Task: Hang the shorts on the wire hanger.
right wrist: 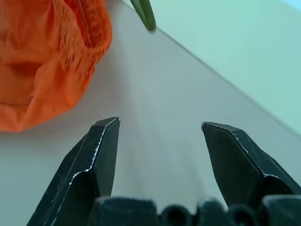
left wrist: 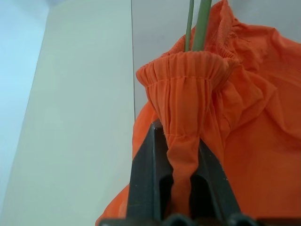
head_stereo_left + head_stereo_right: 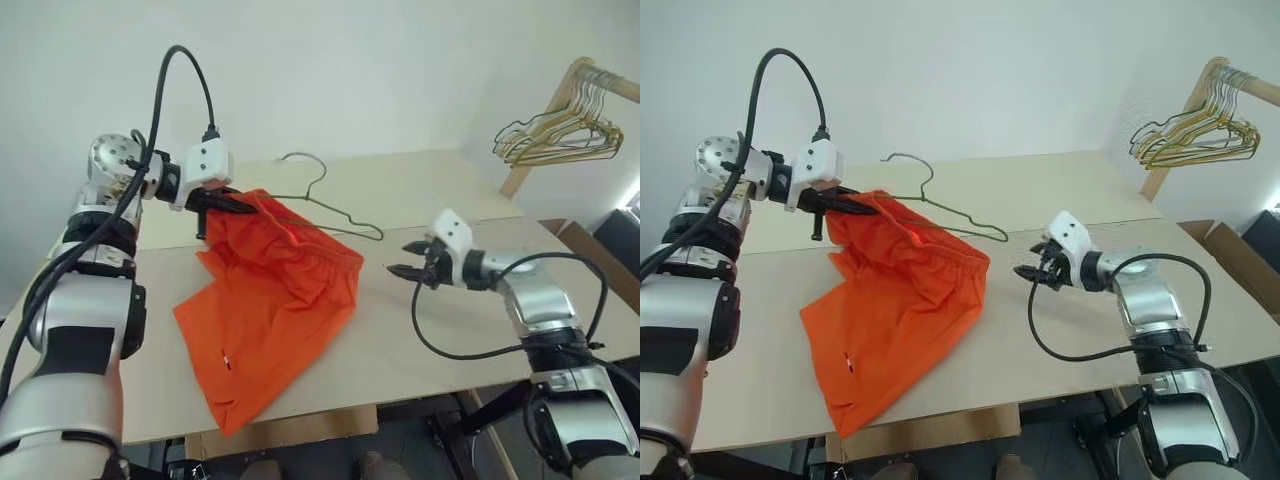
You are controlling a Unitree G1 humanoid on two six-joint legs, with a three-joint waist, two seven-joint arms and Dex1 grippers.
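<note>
I find the left pincer (image 3: pixel 238 205) pressed together on the gathered waistband of the shorts (image 3: pixel 270 300), pinching a fold of orange fabric between its two black fingers (image 2: pixel 149 174). The pinched corner is lifted clear of the surface (image 3: pixel 440 340); from the pincer the rest of the shorts hangs down and toward me, with the lower leg in the air above the surface, its end overlapping the front edge in my view.

The wire hanger (image 3: pixel 335 205) is just beyond the left pincer. Its hook curves up at the far side, and its long wire runs from the pincer's side across toward the right pincer, ending at a corner held up above the surface. In the left wrist view I see two thin green-grey wires (image 2: pixel 196 23) coming out of the waistband opening directly ahead of the fingertips, so part of the hanger sits inside the shorts. How far it reaches in I cannot tell.

The right pincer (image 3: pixel 408 262) stands spread, holding nothing, low over bare surface. The waistband edge of the shorts lies near it on its inner side, apart from both fingers.

I note no containers on the surface. Well off beyond the right pincer, a bunch of hangers (image 3: pixel 560 135) hangs from a wooden rail (image 3: pixel 585 75).
</note>
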